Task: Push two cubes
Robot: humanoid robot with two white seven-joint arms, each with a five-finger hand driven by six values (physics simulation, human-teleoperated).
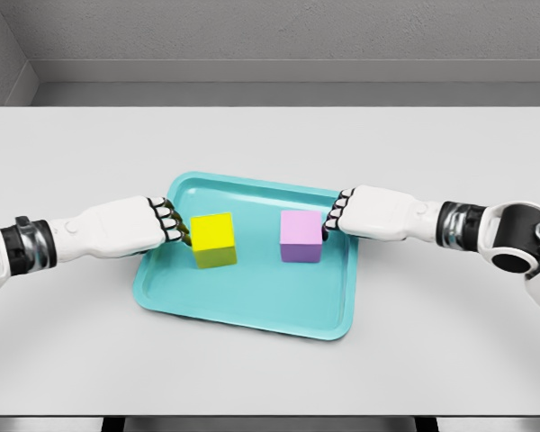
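two stiff, light-looking cubes, yellow cube (213, 239) and pink cube (301, 236), are met on their outer faces by the curled, empty left hand (169, 225) and right hand (335, 214); easy sliding on the tray (252, 310) at desk centre is likely.

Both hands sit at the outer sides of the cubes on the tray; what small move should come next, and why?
Probably both hands press inward together. The left hand is at the yellow cube, the right hand at the pink cube, and a gap remains between the cubes on the teal tray.

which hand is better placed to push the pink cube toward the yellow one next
The right hand. Its curled fingers sit against the pink cube on its outer side. The left hand is at the yellow cube, across the teal tray.
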